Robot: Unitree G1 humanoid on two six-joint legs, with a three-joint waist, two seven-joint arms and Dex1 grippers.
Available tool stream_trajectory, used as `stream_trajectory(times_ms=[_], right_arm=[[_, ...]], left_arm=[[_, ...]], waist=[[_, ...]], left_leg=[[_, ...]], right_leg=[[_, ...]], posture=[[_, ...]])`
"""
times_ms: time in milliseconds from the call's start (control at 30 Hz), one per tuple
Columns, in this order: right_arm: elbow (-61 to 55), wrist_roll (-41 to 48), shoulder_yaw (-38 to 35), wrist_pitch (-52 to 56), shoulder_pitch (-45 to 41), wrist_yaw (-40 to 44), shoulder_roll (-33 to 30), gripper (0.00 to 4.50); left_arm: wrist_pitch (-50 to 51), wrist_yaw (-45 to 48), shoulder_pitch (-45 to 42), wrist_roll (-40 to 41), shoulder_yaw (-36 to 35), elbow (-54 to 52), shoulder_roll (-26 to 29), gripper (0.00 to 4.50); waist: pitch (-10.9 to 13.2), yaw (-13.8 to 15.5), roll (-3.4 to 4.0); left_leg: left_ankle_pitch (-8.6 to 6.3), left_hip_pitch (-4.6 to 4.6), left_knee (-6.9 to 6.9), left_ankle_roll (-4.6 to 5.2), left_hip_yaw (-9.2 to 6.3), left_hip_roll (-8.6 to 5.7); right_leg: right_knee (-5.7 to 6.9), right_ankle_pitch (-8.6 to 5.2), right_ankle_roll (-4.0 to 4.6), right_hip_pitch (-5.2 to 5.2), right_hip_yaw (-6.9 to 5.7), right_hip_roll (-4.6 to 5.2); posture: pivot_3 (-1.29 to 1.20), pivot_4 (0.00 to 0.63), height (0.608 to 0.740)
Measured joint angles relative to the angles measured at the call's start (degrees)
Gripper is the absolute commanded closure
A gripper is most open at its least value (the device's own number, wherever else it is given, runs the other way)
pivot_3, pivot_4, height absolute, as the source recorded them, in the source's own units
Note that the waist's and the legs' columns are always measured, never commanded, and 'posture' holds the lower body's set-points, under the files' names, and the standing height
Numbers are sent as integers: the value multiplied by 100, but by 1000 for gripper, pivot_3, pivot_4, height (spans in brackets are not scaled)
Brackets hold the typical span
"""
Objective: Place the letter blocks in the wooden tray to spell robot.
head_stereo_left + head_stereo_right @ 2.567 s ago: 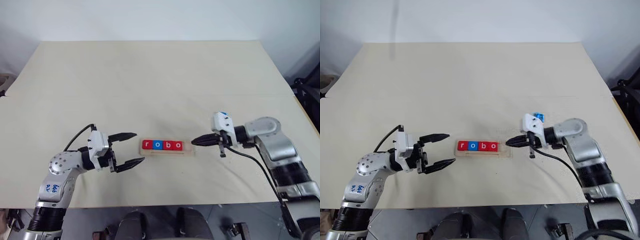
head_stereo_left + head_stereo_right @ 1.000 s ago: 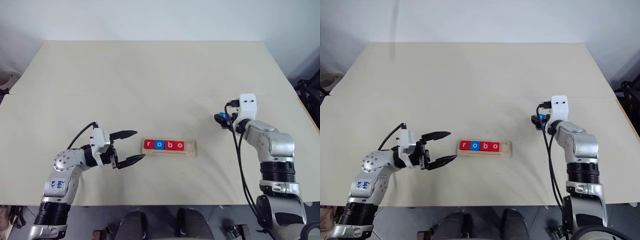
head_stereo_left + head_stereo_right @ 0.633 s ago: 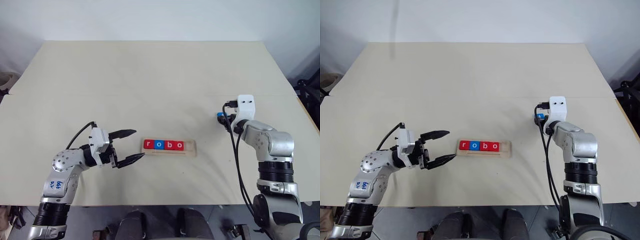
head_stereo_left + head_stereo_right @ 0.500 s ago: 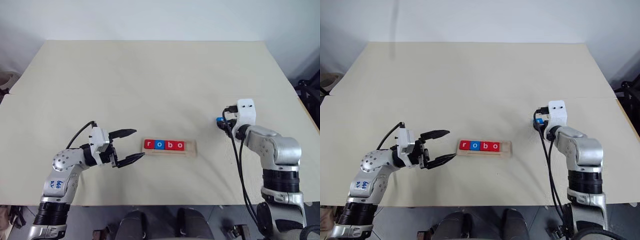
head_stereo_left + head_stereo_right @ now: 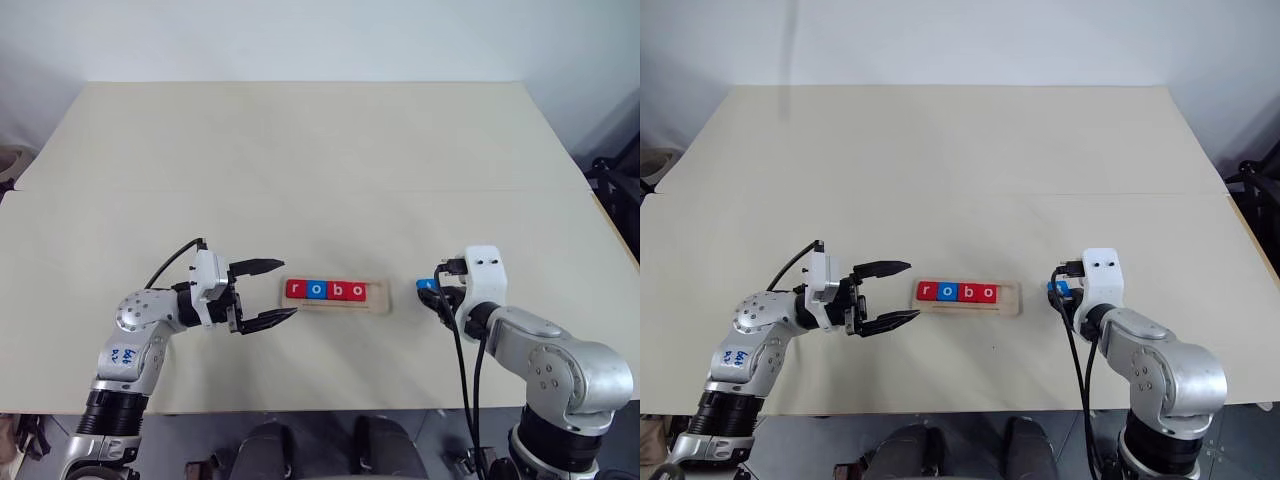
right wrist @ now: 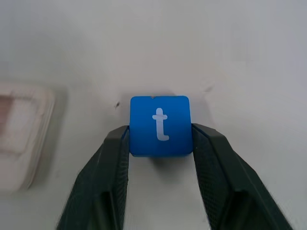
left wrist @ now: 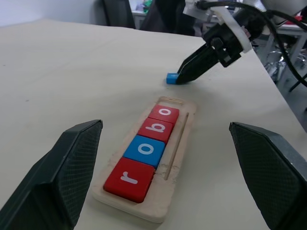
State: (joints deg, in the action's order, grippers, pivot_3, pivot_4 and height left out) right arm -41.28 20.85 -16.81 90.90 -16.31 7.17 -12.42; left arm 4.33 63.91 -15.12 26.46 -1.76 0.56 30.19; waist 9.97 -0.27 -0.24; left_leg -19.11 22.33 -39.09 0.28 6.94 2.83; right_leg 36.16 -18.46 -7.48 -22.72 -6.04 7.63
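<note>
Last tile, blue t (image 6: 159,125), pinched by the right gripper (image 6: 160,139) at lower right of centre, just beside the tray (image 5: 337,306).
It looks light, stiff and smooth, so its flat side faces suit the grip. The right wrist view shows the letter; the head views show r-o-b-o seated. Left gripper (image 5: 267,292) hangs open.

Surface: a wide, pale beige surface (image 5: 300,150) with a faint seam running across it from side to side.
Wall: a plain white wall (image 5: 300,40) rises right behind the far edge.
Floor: grey floor (image 5: 190,440) shows below the near edge.
Clutter: dark equipment (image 5: 615,180) stands off the right side; dark chair-like shapes (image 7: 120,12) sit below the near edge.
Light: even and soft.
</note>
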Motion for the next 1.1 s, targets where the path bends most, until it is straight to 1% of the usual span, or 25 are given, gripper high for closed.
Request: stream_trajectory(times_ms=[67,100,167,233,300,333,400,433,500,567,767,900,1000,1100], right_arm=[[-29,38,9,36,1,129,-42,1046],[-18,106,22,35,4,266,-177,654],[47,231,34,-22,9,550,-555,38],[279,388,54,-287,18,997,-1165,38],[645,473,87,-925,86,1627,-1945,38],[873,484,169,-1459,170,2051,-2372,38],[1345,457,319,-2572,338,2940,-2985,38],[1514,442,355,-2981,393,3281,-3125,38],[2119,377,614,-4254,459,4296,-3478,38],[2764,243,855,-5227,368,4989,-3636,38],[4826,-454,1784,-7631,-716,6546,-3670,38],[5767,-903,2319,-8555,-1199,7144,-3660,38],[6413,-1129,2519,-9066,-1549,7386,-3599,38],[6928,-1256,2570,-9465,-1778,7509,-3487,38]], left_arm=[[0,4,-9,0,1,20,0,0],[0,6,-11,0,2,21,0,0],[-2,4,-12,0,0,22,3,0],[-4,1,-10,0,-3,23,8,0],[-6,-14,10,-1,-21,19,19,0],[-7,-41,29,0,-36,13,19,0],[-9,-84,99,-1,-61,-10,22,0],[-11,-100,131,0,-62,-17,23,0],[-11,-165,210,0,-65,-68,22,0],[-13,-206,252,0,-89,-124,25,0],[-9,-297,363,13,-190,-383,33,0],[19,-299,447,30,-223,-486,82,0],[86,-293,477,42,-234,-607,155,0],[122,-287,481,76,-236,-748,182,0]], waist=[[0,0,0],[0,-1,0],[0,10,0],[0,14,0],[0,11,-1],[0,9,-1],[1,11,-2],[2,6,-3],[2,-7,-4],[4,2,-7],[5,0,-8],[5,21,-9],[5,14,-8],[5,8,-8]], left_leg=[[0,0,0,0,-1,0],[0,0,0,0,-1,0],[-2,1,-1,3,-2,-2],[-4,1,-2,8,0,-5],[-7,0,0,12,1,-7],[-7,-2,-1,12,0,-5],[-7,-4,3,12,2,-5],[-7,-5,3,12,4,-4],[-7,-10,2,11,5,-3],[-6,-14,-3,11,10,-3],[-5,-16,-10,10,11,0],[-5,-12,-12,10,14,-2],[-5,-13,-14,9,13,-1],[-4,-13,-15,7,12,0]], right_leg=[[-1,0,0,0,0,0],[-2,0,0,0,0,1],[-5,0,0,3,0,2],[-12,2,-3,4,1,5],[-19,3,-5,7,1,5],[-18,3,-5,8,0,3],[-21,3,-6,12,-2,1],[-20,3,-6,12,-2,0],[-19,3,-6,13,4,-1],[-17,3,-6,19,1,0],[-16,3,-6,21,-1,1],[-19,4,-8,22,-5,5],[-17,4,-8,24,-6,5],[-15,4,-8,24,-7,4]], posture=[[0,150,740],[0,150,740],[0,150,740],[0,150,740],[0,150,740],[0,150,740],[0,150,740],[0,150,740],[0,150,740],[0,150,740],[0,150,740],[0,150,740],[0,150,740],[0,150,740]])
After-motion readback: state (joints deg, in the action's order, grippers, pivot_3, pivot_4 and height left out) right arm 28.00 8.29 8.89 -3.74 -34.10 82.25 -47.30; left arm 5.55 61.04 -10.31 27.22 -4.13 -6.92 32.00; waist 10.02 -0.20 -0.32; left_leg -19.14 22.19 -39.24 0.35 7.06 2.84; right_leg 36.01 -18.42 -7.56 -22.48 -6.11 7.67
